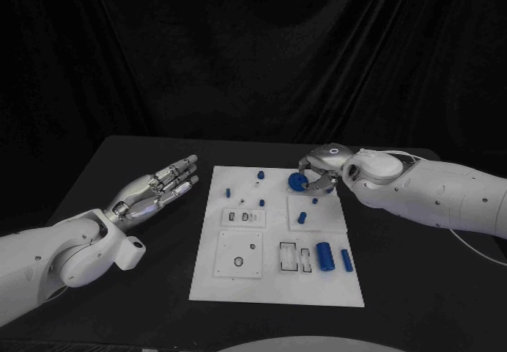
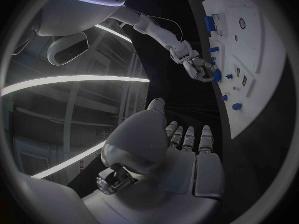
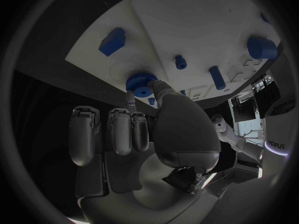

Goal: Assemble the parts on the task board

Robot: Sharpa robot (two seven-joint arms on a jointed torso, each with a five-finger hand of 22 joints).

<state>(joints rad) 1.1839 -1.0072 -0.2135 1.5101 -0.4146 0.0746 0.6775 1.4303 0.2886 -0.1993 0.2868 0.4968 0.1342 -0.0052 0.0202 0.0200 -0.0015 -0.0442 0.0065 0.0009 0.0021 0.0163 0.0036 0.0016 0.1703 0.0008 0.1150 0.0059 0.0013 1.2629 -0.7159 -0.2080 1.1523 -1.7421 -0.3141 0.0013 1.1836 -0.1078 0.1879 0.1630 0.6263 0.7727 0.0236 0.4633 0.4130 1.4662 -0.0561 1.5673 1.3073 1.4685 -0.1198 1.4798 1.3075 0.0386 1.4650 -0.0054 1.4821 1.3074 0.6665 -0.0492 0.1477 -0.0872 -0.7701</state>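
The white task board (image 1: pixel 277 282) lies in the middle of the black table. At its far right part my right hand (image 1: pixel 322 170) pinches a round blue knurled part (image 1: pixel 298 181) between thumb and fingers. The right wrist view has that part (image 3: pixel 141 83) above the board (image 3: pixel 187 20); it is not seated. In the left wrist view my right hand (image 2: pixel 198 67) holds the part (image 2: pixel 216 75) at the board's edge. Left of the board, my left hand (image 1: pixel 158 189) hovers flat with fingers stretched out, holding nothing.
Small blue pegs (image 1: pixel 260 174) (image 1: pixel 227 192) (image 1: pixel 302 217) stand on the board. Two blue cylinders (image 1: pixel 325 254) (image 1: pixel 346 259) lie at its near right beside slotted recesses (image 1: pixel 289 256). In the right wrist view a blue block (image 3: pixel 112 40) and a large cylinder (image 3: pixel 262 47) are on the board.
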